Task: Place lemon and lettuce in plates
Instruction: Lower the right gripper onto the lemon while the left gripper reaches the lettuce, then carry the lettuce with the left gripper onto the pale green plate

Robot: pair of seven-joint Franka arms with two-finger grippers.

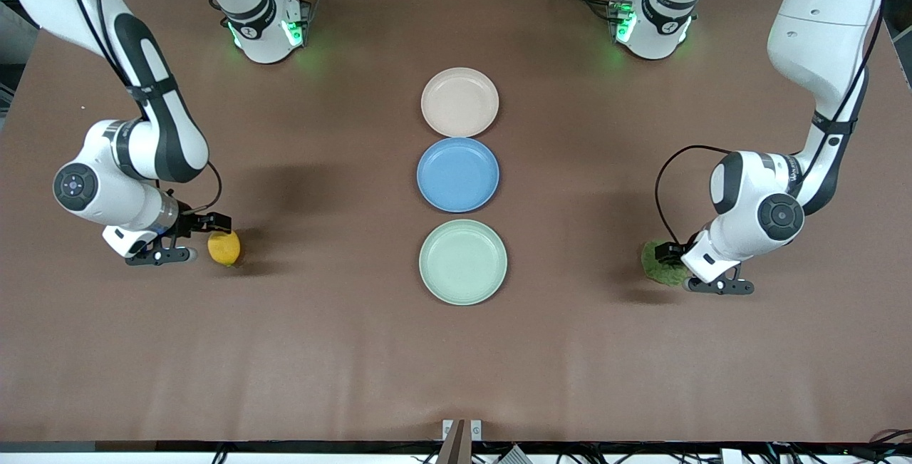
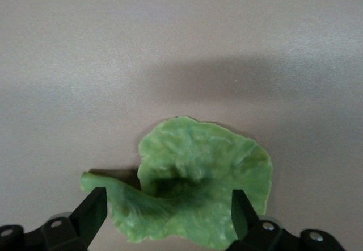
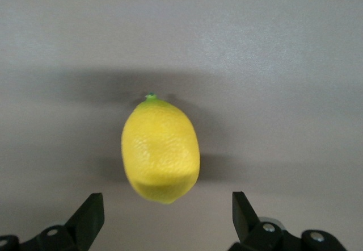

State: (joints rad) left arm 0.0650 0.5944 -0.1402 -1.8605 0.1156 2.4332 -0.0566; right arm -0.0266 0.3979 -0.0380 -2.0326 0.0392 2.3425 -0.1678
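Observation:
The yellow lemon (image 1: 224, 248) lies on the brown table toward the right arm's end. My right gripper (image 1: 199, 238) is low beside it and open; in the right wrist view the lemon (image 3: 160, 149) sits just ahead of the gripper (image 3: 167, 211), not between the fingers. The green lettuce leaf (image 1: 659, 264) lies toward the left arm's end. My left gripper (image 1: 680, 268) is open and down over it; in the left wrist view the leaf (image 2: 198, 188) lies between the spread fingers of the gripper (image 2: 168, 208). The beige-pink plate (image 1: 459, 101) and the mint green plate (image 1: 463, 261) are empty.
A blue plate (image 1: 458, 174) sits between the two task plates, all three in a line down the table's middle. The mint green plate is the nearest to the front camera. The two arm bases stand along the table's back edge.

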